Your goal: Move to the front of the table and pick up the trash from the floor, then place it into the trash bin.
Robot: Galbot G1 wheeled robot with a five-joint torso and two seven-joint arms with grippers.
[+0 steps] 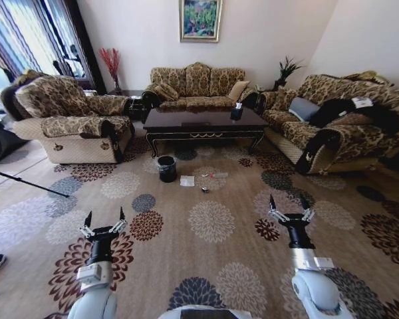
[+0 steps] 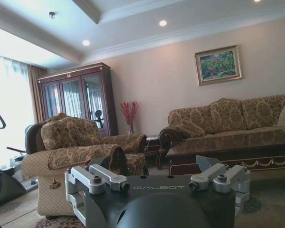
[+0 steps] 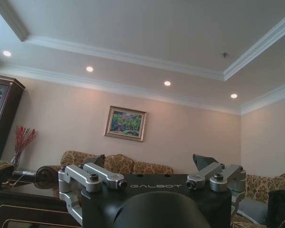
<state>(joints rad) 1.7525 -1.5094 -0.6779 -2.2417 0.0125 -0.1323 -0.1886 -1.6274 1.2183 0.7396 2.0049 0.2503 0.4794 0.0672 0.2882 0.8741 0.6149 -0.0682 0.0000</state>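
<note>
The one word that can be read is "GALBOT", in pale capitals on the dark housing of the left end effector (image 2: 159, 176) and again on the right end effector (image 3: 154, 176) in its wrist view.

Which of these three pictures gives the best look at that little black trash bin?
The head view: the trash bin stands whole on the carpet before the table. Both wrist views look across the room above floor level.

open left gripper (image 2: 156, 178) facing table (image 2: 237, 145)
</note>
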